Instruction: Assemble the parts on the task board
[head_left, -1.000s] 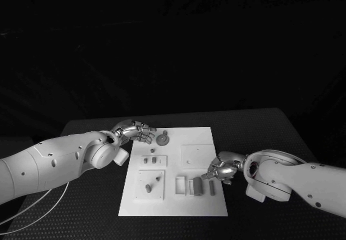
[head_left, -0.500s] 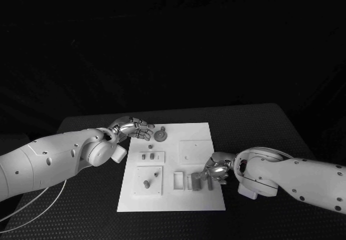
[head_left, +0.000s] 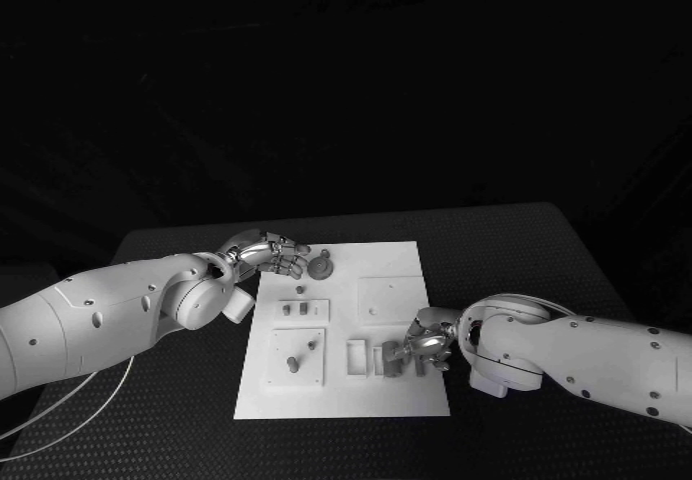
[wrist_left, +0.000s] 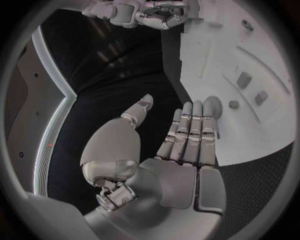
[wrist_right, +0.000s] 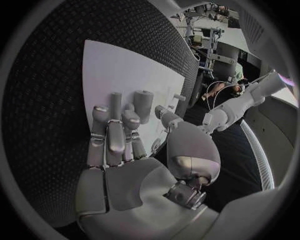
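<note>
Right hand (head_left: 428, 345) hovered over upright parts (head_left: 389, 358) at task board (head_left: 346, 398) near edge, fingers apart, holding nothing. Left hand (head_left: 271, 257) released at board's far corner. Risk: fingers toppling neighbouring parts.

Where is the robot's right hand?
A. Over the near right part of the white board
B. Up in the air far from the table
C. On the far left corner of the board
A: the right hand sits over the near right part of the board, by the upright parts.
</note>
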